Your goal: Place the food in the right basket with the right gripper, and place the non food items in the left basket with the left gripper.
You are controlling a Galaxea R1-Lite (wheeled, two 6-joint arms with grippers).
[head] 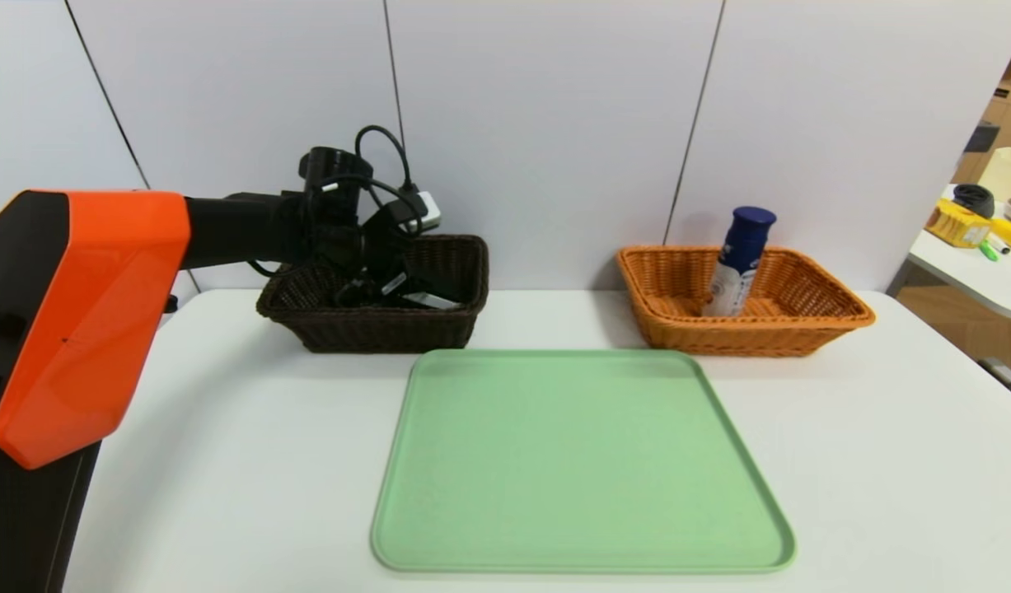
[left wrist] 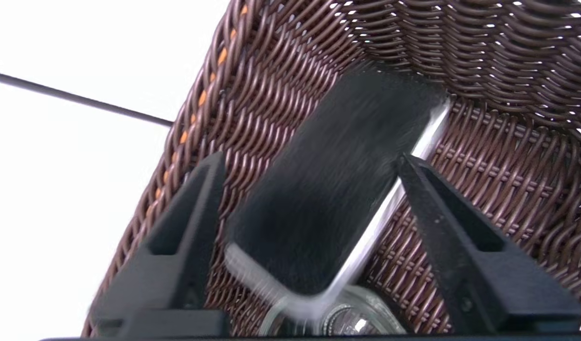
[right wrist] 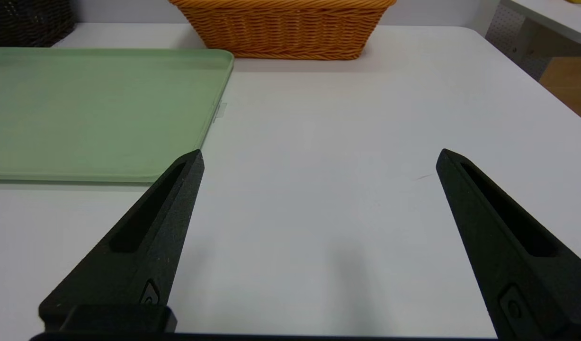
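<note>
My left gripper (head: 372,284) reaches down into the dark brown left basket (head: 390,331). In the left wrist view its jaws (left wrist: 311,157) stand open around the black-faced slab with white base (left wrist: 328,189). The slab lies tilted against the basket's wall (left wrist: 484,156), with a gap to one finger, and its lower end rests over the clear glass dish (left wrist: 356,318). The white bottle with the blue cap (head: 740,263) leans inside the orange-tan right basket (head: 802,323). My right gripper (right wrist: 321,154) hovers open and empty over bare table, with the orange basket (right wrist: 281,28) far ahead.
A flat green tray (head: 579,461) lies in the middle of the white table (head: 884,428), in front of both baskets; its corner (right wrist: 82,109) is beside my right gripper. A side table with clutter (head: 983,263) stands off to the right. A wall runs behind the baskets.
</note>
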